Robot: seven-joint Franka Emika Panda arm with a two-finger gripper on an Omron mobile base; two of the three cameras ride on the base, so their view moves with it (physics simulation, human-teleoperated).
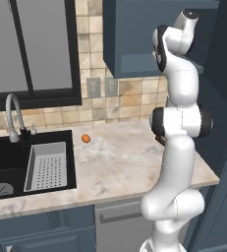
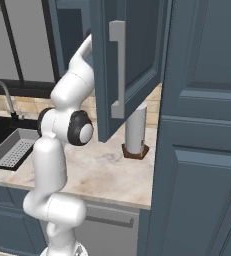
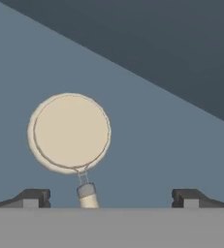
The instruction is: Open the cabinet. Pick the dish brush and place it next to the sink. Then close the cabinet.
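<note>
- Reaching into the open cabinet (image 2: pixel 132 55); picking step in hand.
- Dish brush (image 3: pixel 70 133) lies on the shelf, between the spread, empty jaws, nearer the left one.
- Next: advance, centre, close on it.

The cabinet (image 2: pixel 132 60) has a matt, smooth blue-grey painted door; its bar handle (image 2: pixel 118 70) looks like brushed silver metal; the table (image 1: pixel 129 162) is pale, polished marble-like stone; the sink (image 1: pixel 7 162) is matt black with a shiny metal faucet (image 1: pixel 13 118); the dish brush (image 3: pixel 70 131) has a smooth, matt cream head; the backsplash (image 1: pixel 129 98) is tan stone tile.
</note>
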